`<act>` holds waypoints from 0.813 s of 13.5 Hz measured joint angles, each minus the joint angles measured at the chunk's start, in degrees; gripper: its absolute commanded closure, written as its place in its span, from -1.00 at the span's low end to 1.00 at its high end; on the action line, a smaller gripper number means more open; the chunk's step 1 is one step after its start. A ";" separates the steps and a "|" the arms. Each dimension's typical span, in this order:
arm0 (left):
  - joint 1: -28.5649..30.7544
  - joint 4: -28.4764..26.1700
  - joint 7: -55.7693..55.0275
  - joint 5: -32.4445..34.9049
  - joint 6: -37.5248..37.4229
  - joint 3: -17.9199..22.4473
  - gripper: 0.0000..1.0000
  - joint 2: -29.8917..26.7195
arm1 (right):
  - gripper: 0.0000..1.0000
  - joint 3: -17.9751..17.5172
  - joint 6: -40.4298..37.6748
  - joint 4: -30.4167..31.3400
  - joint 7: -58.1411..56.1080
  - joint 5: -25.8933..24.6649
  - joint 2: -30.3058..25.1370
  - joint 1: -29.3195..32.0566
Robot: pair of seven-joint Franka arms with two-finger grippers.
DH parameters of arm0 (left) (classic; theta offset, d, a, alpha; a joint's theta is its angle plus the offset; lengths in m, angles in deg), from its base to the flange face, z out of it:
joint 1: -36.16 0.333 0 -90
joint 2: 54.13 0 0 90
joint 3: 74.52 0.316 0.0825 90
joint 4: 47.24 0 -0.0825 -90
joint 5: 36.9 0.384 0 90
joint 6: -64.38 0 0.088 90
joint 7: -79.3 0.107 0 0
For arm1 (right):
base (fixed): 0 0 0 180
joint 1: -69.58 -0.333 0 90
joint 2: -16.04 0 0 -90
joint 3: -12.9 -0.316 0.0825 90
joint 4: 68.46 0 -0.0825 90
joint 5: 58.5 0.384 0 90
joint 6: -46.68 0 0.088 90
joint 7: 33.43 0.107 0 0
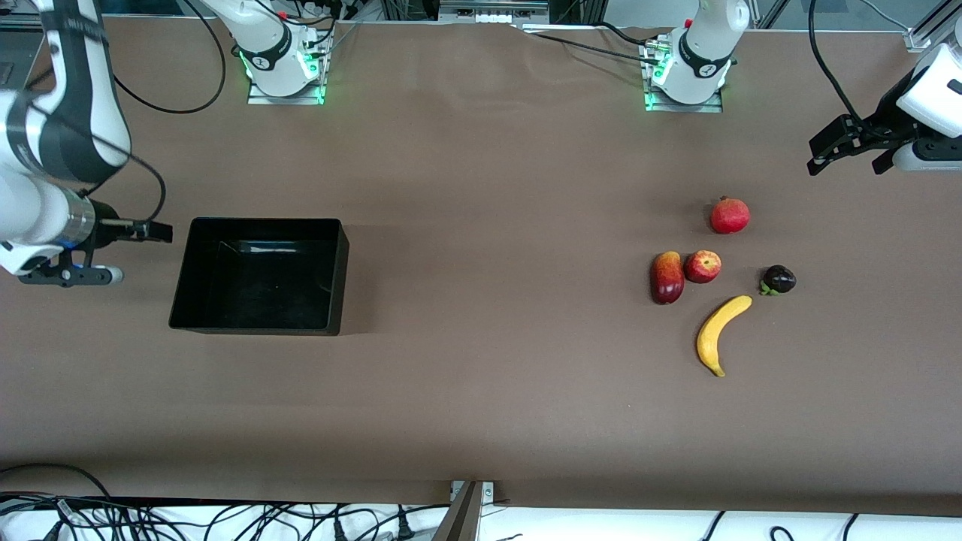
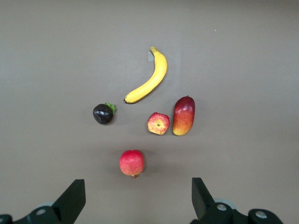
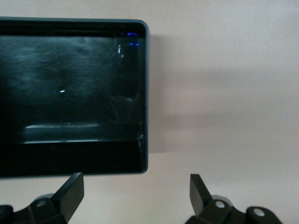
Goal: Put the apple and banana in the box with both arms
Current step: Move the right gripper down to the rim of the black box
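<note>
Over the bare brown table at its own end, the left arm's black two-finger gripper (image 1: 845, 154) hangs spread wide, holding nothing. The right gripper (image 3: 135, 198), likewise spread, hovers beside the glossy black open-topped box (image 1: 259, 323). The small streaked red apple (image 1: 703, 266) and curved yellow banana (image 1: 720, 333) lie near each other, well apart from the box.

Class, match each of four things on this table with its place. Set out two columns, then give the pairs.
Things:
1. banana
2. apple
3. pomegranate
4. box

Places:
A. touching or almost touching the long red-orange fruit
B. toward the right arm's end of the table
C. fruit nearest the front camera
D. fruit farthest from the front camera

Pairs: 1-C, 2-A, 3-D, 4-B
</note>
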 measured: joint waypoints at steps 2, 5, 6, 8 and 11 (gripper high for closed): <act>0.00 0.02 0.00 0.00 0.00 0.00 -1.00 0.02 | -1.00 1.55 6.77 5.01 0.00 0.01 0.37 0.04; 0.00 0.05 0.00 0.00 0.00 0.00 -1.00 0.03 | -1.00 2.96 16.46 12.66 0.08 0.51 0.55 0.15; 0.00 0.06 0.00 0.00 0.00 0.00 -1.00 0.03 | -1.00 3.22 18.78 14.43 0.08 1.10 0.87 0.22; 0.00 0.06 0.00 0.00 0.00 0.00 -1.00 0.03 | -0.63 3.38 21.62 16.31 0.08 2.33 2.15 0.29; 0.00 0.08 0.00 0.00 0.00 0.00 -1.00 0.04 | 1.00 3.38 26.30 16.99 0.07 3.12 5.51 0.28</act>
